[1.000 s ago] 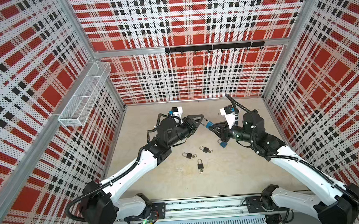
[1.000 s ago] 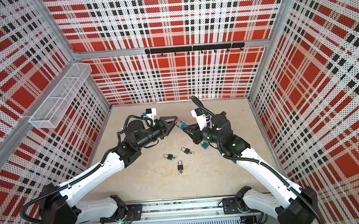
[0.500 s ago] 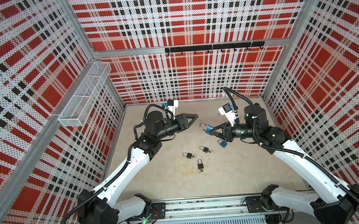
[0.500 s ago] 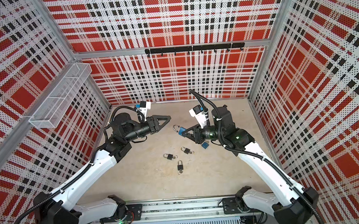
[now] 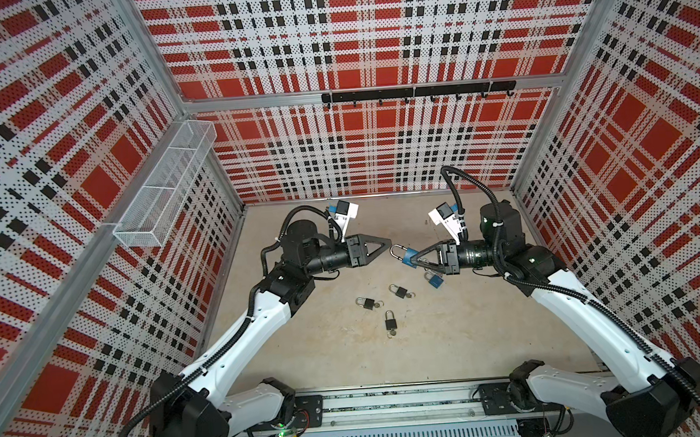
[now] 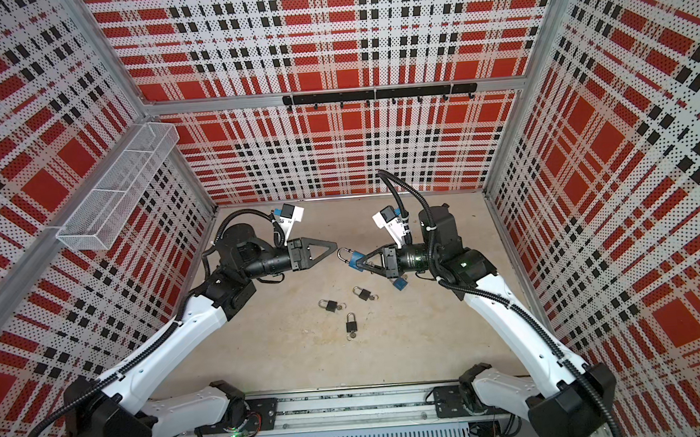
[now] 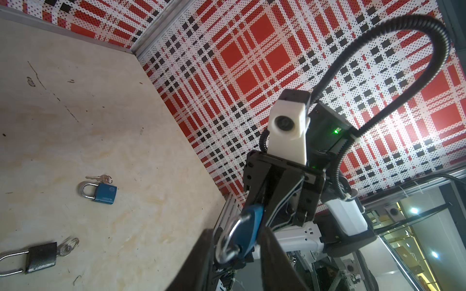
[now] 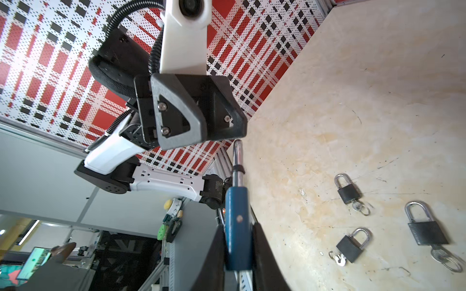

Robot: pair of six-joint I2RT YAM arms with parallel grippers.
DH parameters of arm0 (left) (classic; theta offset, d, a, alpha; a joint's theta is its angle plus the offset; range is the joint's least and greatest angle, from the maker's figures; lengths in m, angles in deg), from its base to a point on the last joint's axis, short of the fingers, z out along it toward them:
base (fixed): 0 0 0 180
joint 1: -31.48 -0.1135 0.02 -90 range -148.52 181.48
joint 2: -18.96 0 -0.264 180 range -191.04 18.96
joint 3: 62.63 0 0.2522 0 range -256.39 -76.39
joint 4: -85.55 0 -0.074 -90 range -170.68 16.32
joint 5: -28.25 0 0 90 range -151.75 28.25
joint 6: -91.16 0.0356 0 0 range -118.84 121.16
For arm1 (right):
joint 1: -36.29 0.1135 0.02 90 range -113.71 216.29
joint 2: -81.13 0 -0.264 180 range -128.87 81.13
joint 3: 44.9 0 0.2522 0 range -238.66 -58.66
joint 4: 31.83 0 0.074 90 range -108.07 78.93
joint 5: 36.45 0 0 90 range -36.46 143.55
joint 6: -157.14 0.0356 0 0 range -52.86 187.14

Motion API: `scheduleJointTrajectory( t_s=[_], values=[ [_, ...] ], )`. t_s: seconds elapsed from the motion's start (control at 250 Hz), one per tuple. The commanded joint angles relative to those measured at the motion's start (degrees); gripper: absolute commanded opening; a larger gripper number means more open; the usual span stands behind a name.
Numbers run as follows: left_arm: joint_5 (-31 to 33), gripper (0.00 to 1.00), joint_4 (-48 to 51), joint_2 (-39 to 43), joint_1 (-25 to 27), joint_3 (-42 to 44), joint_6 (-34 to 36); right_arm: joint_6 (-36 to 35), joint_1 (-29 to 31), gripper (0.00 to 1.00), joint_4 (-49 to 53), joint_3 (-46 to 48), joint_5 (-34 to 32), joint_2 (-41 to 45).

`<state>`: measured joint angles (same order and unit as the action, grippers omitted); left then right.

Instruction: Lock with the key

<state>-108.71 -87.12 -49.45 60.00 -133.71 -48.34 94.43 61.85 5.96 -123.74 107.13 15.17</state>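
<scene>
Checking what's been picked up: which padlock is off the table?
The blue padlock in the right pincer; the second blue one and three black ones lie on the table.

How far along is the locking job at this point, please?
Seemingly done: three black padlocks look shut, keys in. In hand: the right gripper grips a blue padlock, shackle toward the open, empty left gripper; whether it is locked, I cannot tell. Left: a second blue padlock lies with its key loose beside it.

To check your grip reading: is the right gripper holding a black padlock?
No, the right gripper grips a blue padlock by its body.
</scene>
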Motion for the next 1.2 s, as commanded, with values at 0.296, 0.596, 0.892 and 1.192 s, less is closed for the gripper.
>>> scheduleJointTrajectory(
  t_s=[0.296,0.596,0.892,1.192],
  values=[
    [-1.55,0.38,-2.0,0.61,-0.2,0.67,-0.16,3.82,-0.23,0.0,-8.3,1.01,5.57,-0.46],
    [-2.41,0.29,-4.98,-0.65,1.01,0.1,-1.92,3.96,-0.24,0.0,-8.17,1.55,5.52,-0.71],
    [-3.16,0.25,-5.07,-0.39,1.16,1.19,-2.27,4.31,-0.31,0.0,-8.56,0.9,5.46,-1.19],
    [-3.4,0.2,-5.08,-0.48,1.01,1.68,-2.23,5.3,-0.21,0.0,-9.72,0.81,5.86,-1.19]
  ],
)
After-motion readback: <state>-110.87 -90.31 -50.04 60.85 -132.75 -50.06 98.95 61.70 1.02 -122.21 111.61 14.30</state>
